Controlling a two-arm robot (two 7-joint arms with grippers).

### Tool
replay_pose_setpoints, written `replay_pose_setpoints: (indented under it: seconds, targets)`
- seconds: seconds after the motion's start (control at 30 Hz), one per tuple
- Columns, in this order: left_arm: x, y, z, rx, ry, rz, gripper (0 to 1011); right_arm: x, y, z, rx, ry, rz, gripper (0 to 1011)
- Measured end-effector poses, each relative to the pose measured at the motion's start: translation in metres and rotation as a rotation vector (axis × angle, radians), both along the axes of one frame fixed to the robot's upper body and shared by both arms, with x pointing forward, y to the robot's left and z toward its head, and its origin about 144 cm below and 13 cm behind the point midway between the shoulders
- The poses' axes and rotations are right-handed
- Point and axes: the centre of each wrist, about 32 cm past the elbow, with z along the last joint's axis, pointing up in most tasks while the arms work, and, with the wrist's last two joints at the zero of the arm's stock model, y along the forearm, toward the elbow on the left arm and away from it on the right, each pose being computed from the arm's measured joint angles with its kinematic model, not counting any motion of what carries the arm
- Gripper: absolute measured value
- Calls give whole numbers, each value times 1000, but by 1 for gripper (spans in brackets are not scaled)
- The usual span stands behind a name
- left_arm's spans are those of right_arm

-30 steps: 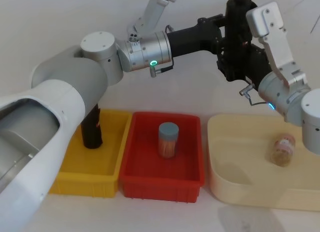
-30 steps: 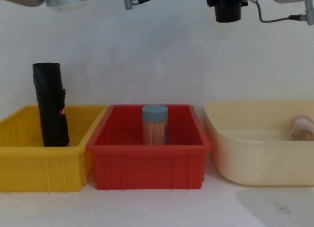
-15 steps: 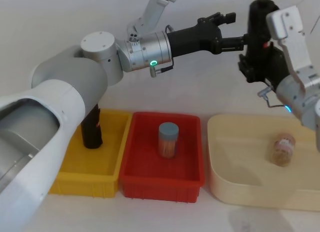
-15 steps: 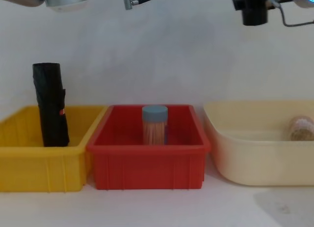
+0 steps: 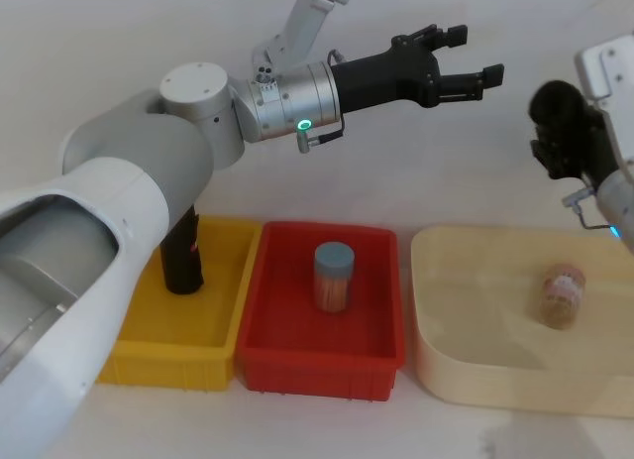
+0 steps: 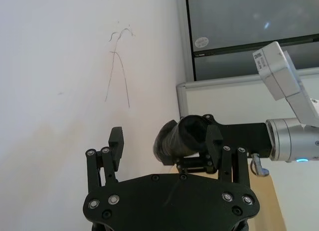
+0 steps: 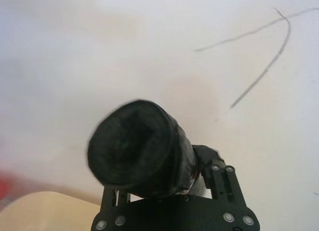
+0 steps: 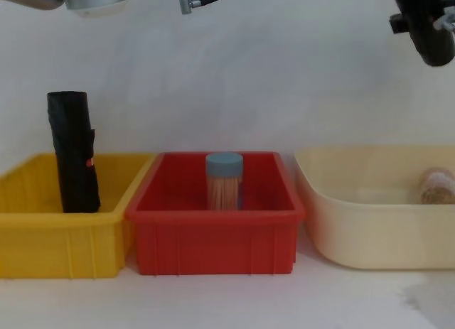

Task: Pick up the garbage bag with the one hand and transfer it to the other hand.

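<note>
While I sweep from my left, a spare black roll (image 8: 73, 151) stands upright in the yellow bin (image 8: 28, 222), and the blue-lidded jar (image 5: 334, 276) sits in the red bin (image 5: 376, 355) beside it. Neither is in play.

Up high over the red bin, my left gripper (image 5: 474, 55) hangs with its fingers spread wide and nothing between them, pointing off to my right.

Follow that line across a clear gap and there's the garbage bag (image 5: 555, 110), held aloft above the cream tray (image 5: 436, 370). My right gripper (image 5: 584, 157) is clamped round its lower part. In the chest view the roll looks near upright with a slight lean.

So the bag lies well right of my left gripper and in the right one's grip. I judge the handover done.
</note>
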Motion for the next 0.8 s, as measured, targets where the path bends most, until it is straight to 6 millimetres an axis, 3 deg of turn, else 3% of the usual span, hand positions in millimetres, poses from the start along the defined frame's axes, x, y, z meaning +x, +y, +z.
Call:
replay_pose_setpoints:
  seconds: [0.37,0.8]
  targets:
    - [0,0,0,0,0,0,1001,-1,-10,-6,-28,0,-70,983]
    - [0,0,0,0,0,0,1001,-1,-14,-9,-40,0,-98,1002]
